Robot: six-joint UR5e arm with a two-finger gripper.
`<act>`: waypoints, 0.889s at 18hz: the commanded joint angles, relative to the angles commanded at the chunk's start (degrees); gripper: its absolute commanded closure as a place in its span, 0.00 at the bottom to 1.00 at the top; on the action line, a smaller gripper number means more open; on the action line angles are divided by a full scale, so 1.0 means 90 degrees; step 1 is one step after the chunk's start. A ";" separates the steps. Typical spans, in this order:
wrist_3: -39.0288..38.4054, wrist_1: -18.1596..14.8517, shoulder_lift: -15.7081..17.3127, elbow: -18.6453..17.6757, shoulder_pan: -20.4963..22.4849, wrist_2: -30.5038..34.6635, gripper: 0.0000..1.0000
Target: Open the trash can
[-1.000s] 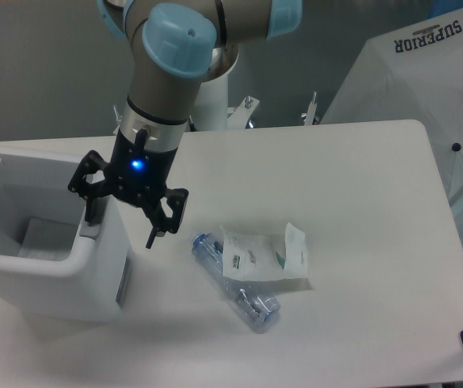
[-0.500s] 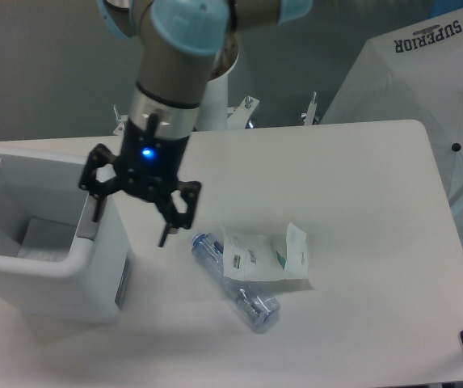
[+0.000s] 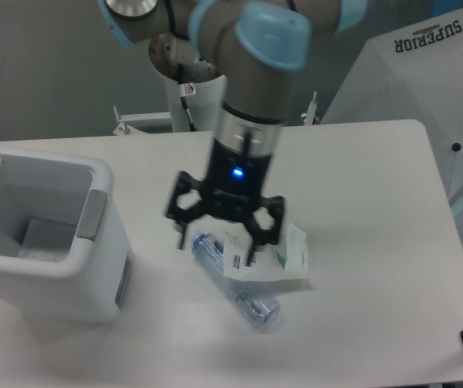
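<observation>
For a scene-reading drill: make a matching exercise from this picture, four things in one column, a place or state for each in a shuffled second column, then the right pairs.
Things
1. trash can
2. gripper
3. plastic bottle
4. white packet

Places or states
A. lying partly on top of the bottle
B. lid open, inside showing, at the table's left
C. lying on its side on the table
D. fingers spread, above the bottle and packet

Pairs: 1-B, 2-D, 3-C, 4-A

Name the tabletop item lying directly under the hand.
The clear plastic bottle, lying on its side with the white packet across it, beneath the hand; the trash can stands well aside.
</observation>
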 joint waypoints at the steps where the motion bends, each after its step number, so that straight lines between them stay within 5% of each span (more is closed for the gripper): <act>1: 0.0117 0.0000 -0.0087 -0.0010 0.0040 0.0166 0.00; 7: 0.0682 0.0059 -0.0702 0.0097 0.0176 0.1230 0.00; 11: 0.1952 0.0000 -0.0908 0.0029 0.0294 0.1739 0.00; 16: 0.2208 -0.0078 -0.0996 0.0039 0.0392 0.2295 0.00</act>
